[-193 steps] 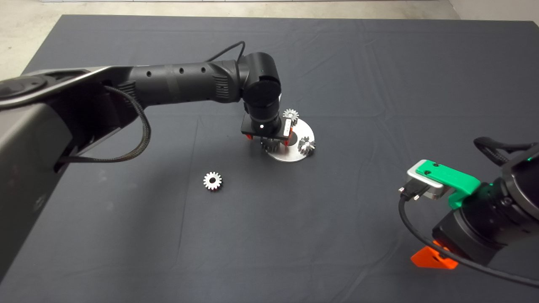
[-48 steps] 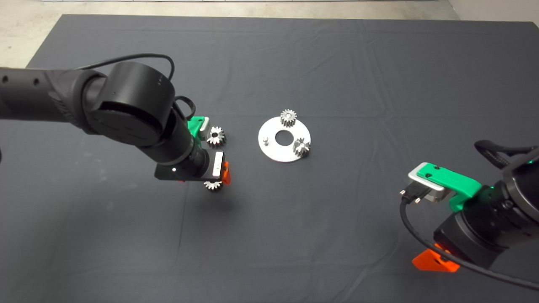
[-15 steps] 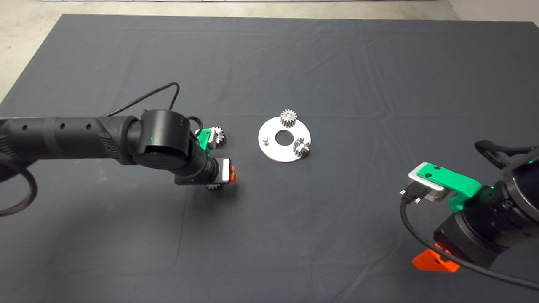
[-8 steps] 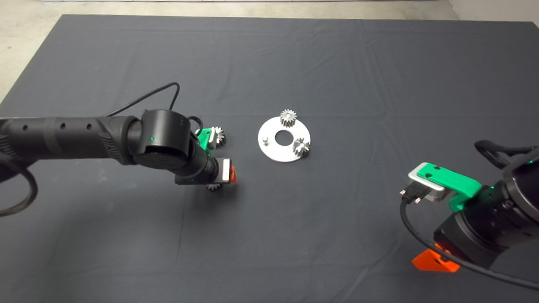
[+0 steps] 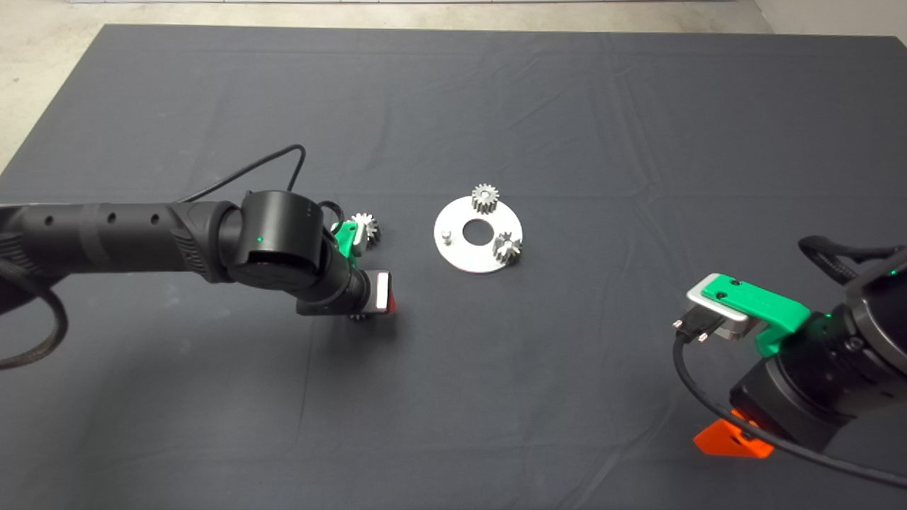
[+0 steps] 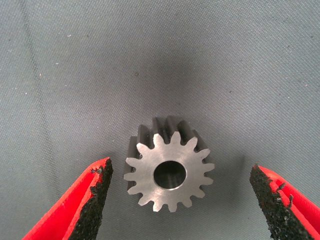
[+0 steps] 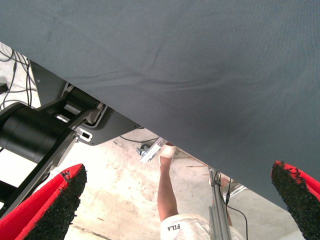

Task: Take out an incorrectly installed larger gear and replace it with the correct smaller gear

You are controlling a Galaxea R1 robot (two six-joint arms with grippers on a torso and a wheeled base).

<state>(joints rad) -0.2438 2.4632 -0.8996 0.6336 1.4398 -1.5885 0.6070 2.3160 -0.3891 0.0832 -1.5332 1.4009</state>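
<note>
Dark grey cloth covers the mat (image 5: 567, 106) across my whole head view, with pale floor showing along the far edge. From where I sit, the left gripper (image 5: 365, 312) is low over the mat, a little left of the round steel plate (image 5: 469, 256). Its fingers (image 6: 95, 197) are spread wide and touch nothing. In the left wrist view, the smaller gear (image 6: 169, 172) lies flat on the cloth between the two pads, clear of both, its bright face and round centre hole turned up at the camera. In the head view I only catch a sliver of that gear under the wrist.

The larger gear (image 5: 367, 228) sits on the mat just beyond the left wrist, partly hidden by the green gripper body, off the plate and apart from it.

The plate carries two more gears: one at its far rim (image 5: 485, 197) and one at its right rim (image 5: 508, 247). A short bare peg (image 5: 446, 235) stands on the left side of the plate, beside the big centre hole.

The right gripper (image 7: 180, 200) is parked at the lower right edge of the mat, fingers held wide apart with nothing between them. Its wrist view shows the mat's edge, the floor, and a person's leg (image 7: 166, 187) and shoe.
</note>
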